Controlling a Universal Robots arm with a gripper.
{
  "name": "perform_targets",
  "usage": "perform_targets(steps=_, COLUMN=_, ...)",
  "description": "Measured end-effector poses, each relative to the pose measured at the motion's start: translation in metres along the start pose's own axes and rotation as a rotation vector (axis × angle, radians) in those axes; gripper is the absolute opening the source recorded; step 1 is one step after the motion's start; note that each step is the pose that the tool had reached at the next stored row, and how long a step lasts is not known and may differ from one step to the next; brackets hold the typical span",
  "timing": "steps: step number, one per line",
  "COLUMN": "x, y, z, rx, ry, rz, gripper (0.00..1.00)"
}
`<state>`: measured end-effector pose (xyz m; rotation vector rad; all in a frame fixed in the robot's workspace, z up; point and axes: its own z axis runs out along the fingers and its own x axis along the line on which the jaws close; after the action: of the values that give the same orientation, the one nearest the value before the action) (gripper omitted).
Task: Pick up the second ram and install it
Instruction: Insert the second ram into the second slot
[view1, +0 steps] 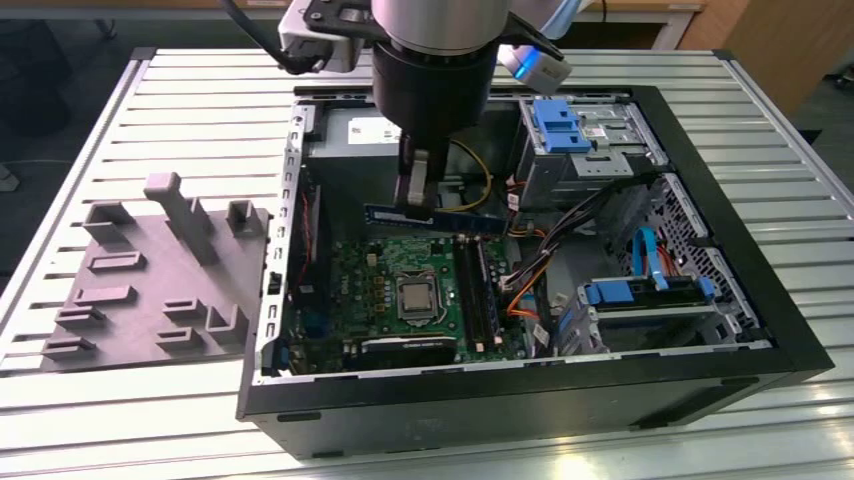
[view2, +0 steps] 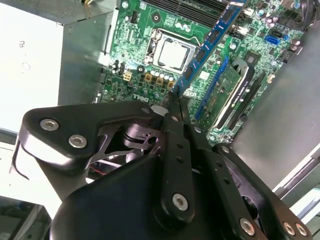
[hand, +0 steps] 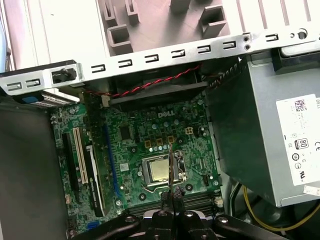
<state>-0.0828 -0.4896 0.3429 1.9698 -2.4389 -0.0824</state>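
Over the motherboard (view1: 387, 275), your claw (view1: 419, 205) is clamped on the second ram (view1: 461, 222), clear of the slots (view1: 475, 290): carry step, unseated, and it needs squaring over a free slot.

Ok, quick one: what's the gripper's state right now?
Gripper: shut on the second ram, a long, thin, flat dark memory board with a bluish edge, held over the green motherboard.
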Motion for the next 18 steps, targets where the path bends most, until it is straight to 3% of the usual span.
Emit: perform_targets(steps=18, x=0.0, y=0.0, z=0.0, rx=0.0028, ry=-0.0043, rz=0.097, gripper=0.12)
